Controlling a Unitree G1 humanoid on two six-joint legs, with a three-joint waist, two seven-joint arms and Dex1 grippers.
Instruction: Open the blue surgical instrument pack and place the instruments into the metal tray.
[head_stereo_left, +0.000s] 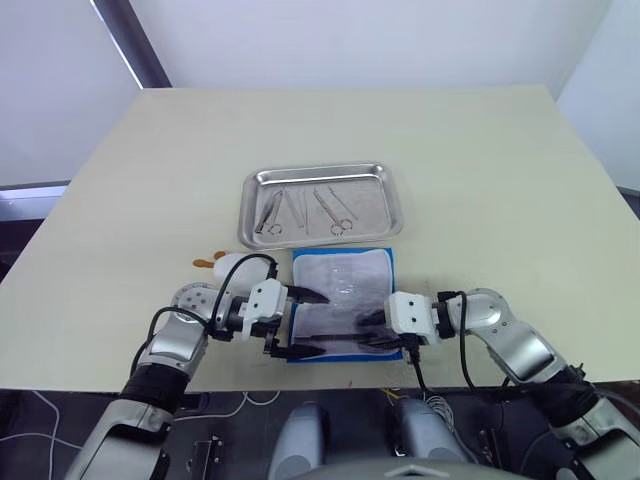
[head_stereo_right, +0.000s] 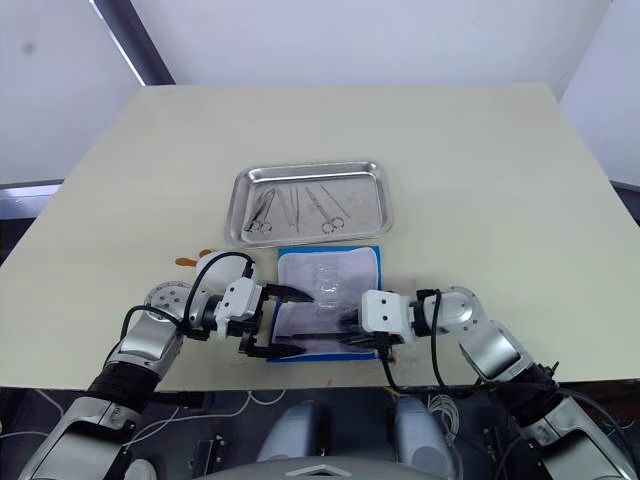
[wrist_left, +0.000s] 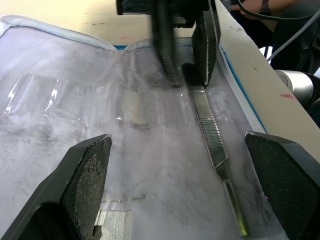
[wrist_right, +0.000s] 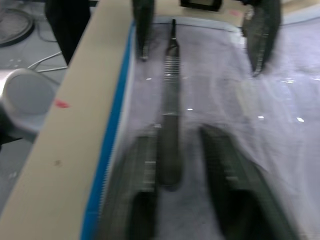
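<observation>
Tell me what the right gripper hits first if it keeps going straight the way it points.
Probably the slim tool lying on the open blue surgical instrument pack: the right gripper straddles its near end, fingers closing. Beyond it along that line stands the left gripper; depth is unclear.

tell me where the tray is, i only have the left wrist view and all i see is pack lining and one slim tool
Observer: The metal tray sits just beyond the far edge of the opened blue pack, toward the middle of the table.
Operator: anything in it yet
Observer: Yes, several instruments already lie in it, some with ring handles.
Operator: has the right gripper got that last tool
Observer: Not clamped. In the right wrist view the right gripper straddles the handle end of the slim tool, fingers closing.
</observation>
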